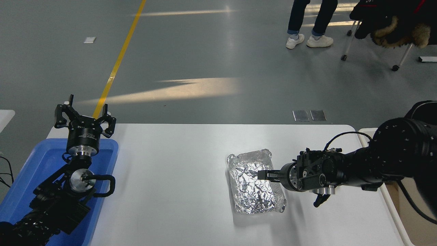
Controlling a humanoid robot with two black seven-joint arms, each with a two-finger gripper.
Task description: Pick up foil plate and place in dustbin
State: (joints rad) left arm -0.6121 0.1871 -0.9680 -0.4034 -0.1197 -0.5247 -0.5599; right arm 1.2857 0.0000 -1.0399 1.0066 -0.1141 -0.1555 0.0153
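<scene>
The foil plate (254, 182), shiny and crinkled, lies right of the table's middle. My right gripper (287, 189) reaches in low from the right and stands open at the plate's right rim: one finger (264, 175) points left over the foil, the other (319, 201) hangs outside the rim over the table. Nothing is held. The cream dustbin (362, 131) stands off the table's right edge, largely hidden by my right arm. My left gripper (83, 114) is parked open at the far left.
A blue tray (41, 160) sits at the table's left edge under my left arm. A person's legs (307, 20) and a chair with a dark coat (389, 20) are on the floor beyond the table.
</scene>
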